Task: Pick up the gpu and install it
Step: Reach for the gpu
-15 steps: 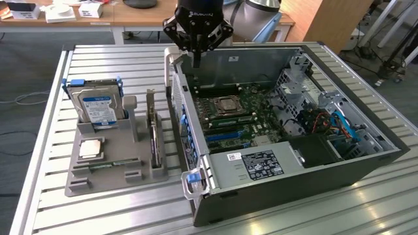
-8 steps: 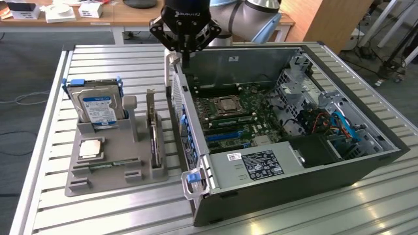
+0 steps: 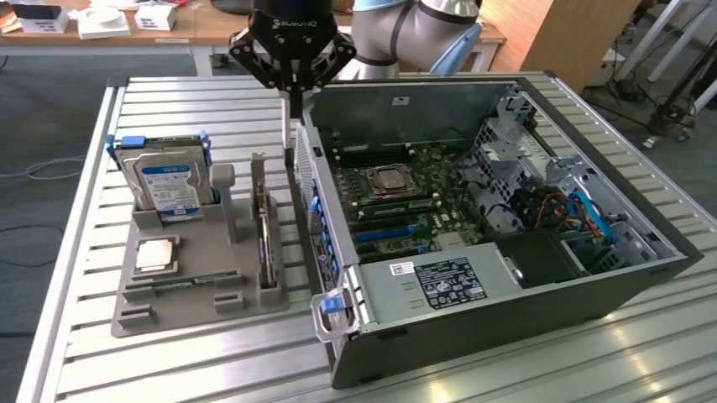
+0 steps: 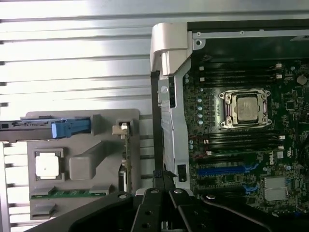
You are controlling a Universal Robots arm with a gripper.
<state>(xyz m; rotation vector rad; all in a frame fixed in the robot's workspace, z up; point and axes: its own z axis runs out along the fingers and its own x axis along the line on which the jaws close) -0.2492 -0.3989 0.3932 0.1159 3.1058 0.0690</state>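
hand [image 3: 289, 111] closed, fingers [image 3: 288, 96] pressed together with nothing between them, pointing straight down. high above the table [image 3: 168, 101], over the far corner of the open computer case [image 3: 471, 336], near the top of the exterior view. not touching anything.

gpu [image 3: 262, 222] not yet picked up, upright on its long edge in a slot of the grey holder [image 3: 146, 317], on the side of the holder nearest the case, just beside the case wall with a narrow gap between. well below the hand and nearer the camera in the exterior view.

in the same holder, toward the exterior view's left: hard drive [image 3: 168, 180] with a blue label, upright in a blue-handled frame at the far end; square silver chip [image 3: 154, 254] flat in the middle; thin green memory stick [image 3: 191, 284] upright on its long edge just beside the chip.

case on its side, lid off, to the exterior view's right of the holder. inside: green board [image 3: 448, 210] with a processor socket [image 3: 389, 179], blue slots [image 3: 387, 233] next to it, a power box [image 3: 448, 281] with a printed label at the near end, cables [image 3: 583, 214] toward the exterior view's right.

wrist view: hand [image 4: 160, 175] from above, dark tips close together, seemingly over the gap between holder [image 4: 82, 121] and case [image 4: 171, 96], height hard to judge. gpu [image 4: 126, 154] edge-on, a thin line in its slot, near the tips. chip [image 4: 47, 165], memory stick [image 4: 63, 193], hard drive [image 4: 24, 126] and socket [image 4: 245, 108] all in sight.
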